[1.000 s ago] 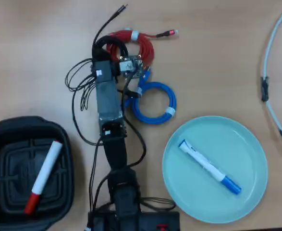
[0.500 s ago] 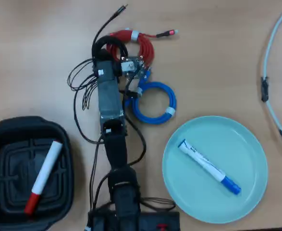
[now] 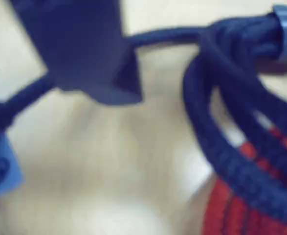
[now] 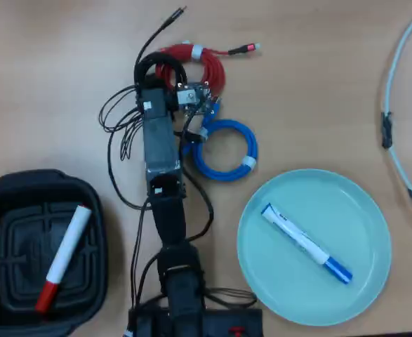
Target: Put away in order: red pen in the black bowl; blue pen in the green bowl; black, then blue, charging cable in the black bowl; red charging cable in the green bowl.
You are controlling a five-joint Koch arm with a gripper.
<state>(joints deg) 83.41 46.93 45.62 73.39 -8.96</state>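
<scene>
The red pen (image 4: 64, 256) lies in the black bowl (image 4: 2, 203) at the lower left. The blue pen (image 4: 304, 242) lies in the green bowl (image 4: 360, 203) at the lower right. My gripper (image 4: 159, 77) hangs over the black charging cable (image 4: 149, 64), a small coil beside the red charging cable (image 4: 204, 67). The blue charging cable (image 4: 227, 149) lies just right of my arm. In the blurred wrist view one dark jaw shows at the upper left, with the black cable (image 3: 231, 142) looping to its right over the red cable (image 3: 236, 210). The second jaw is hidden.
A white cable (image 4: 395, 105) curves along the table's right edge. Thin black wires (image 4: 118, 126) from my arm loop out to its left. My arm's base (image 4: 184, 316) sits at the bottom centre between the two bowls.
My wrist has edged very slightly toward the black coil. The cables, pens and bowls have stayed where they were.
</scene>
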